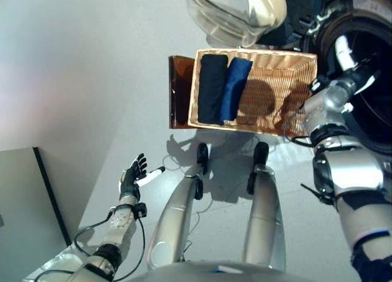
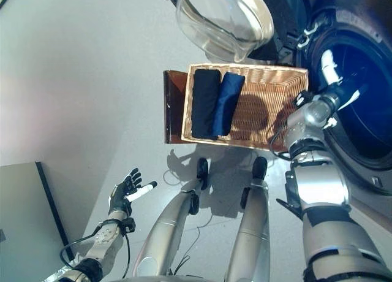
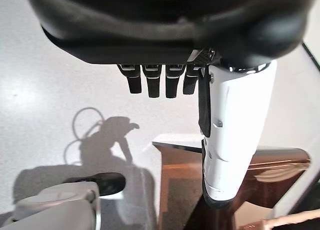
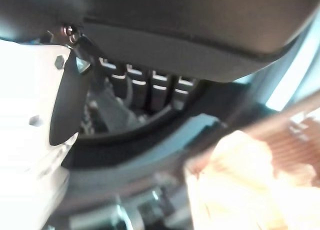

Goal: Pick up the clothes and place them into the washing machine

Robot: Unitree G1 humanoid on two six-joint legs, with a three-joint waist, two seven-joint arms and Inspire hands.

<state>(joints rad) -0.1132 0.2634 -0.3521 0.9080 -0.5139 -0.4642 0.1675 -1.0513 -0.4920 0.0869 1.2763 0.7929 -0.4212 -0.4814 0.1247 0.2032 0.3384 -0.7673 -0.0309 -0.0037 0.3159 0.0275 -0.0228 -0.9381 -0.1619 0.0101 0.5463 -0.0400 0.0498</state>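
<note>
A wicker basket (image 1: 278, 80) sits on a brown stand ahead of me. Two rolled clothes lie side by side at its left end: a black one (image 1: 212, 89) and a blue one (image 1: 236, 86). To the basket's right is the washing machine (image 2: 361, 104), its dark drum showing. My right hand (image 1: 345, 54) reaches into the drum mouth, fingers (image 4: 140, 85) straight and holding nothing. My left hand (image 1: 132, 175) hangs low at the left over the bare floor, open and empty, its white-covered thumb (image 3: 235, 135) sticking out.
The washer's round glass door (image 1: 236, 12) stands swung open above the basket's far side. The brown stand (image 1: 179, 92) juts out from under the basket's left edge. A grey cabinet (image 1: 24, 208) stands at the lower left.
</note>
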